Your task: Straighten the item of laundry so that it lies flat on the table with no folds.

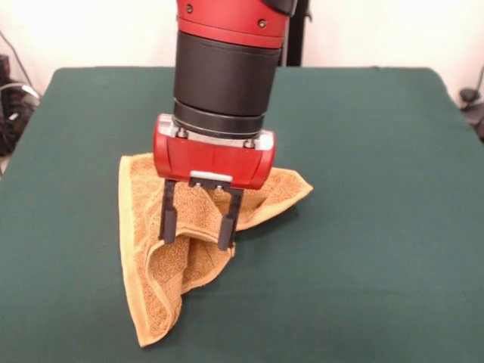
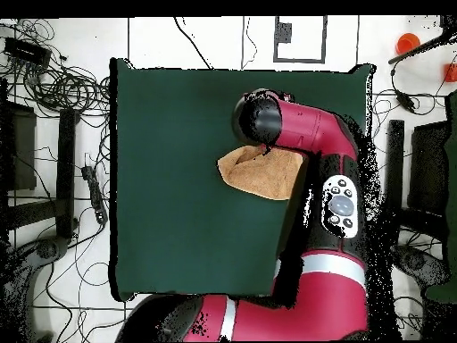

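The golden-orange towel [image 1: 162,280] lies crumpled and folded on the dark green table [image 1: 363,227], one corner reaching toward the front edge and another pointing right. My gripper [image 1: 198,234] hangs well above the towel's raised middle fold, open, its two black fingers [image 1: 169,221] clear of the bunched cloth. From overhead, the towel [image 2: 263,174] shows beside the red arm, whose black wrist hides the gripper and part of the cloth.
The red arm [image 2: 326,205] reaches over the table's right side in the overhead view. Cables and equipment [image 2: 54,80] lie on the floor beyond the table's left edge. An orange object [image 2: 409,41] sits at the top right, off the table.
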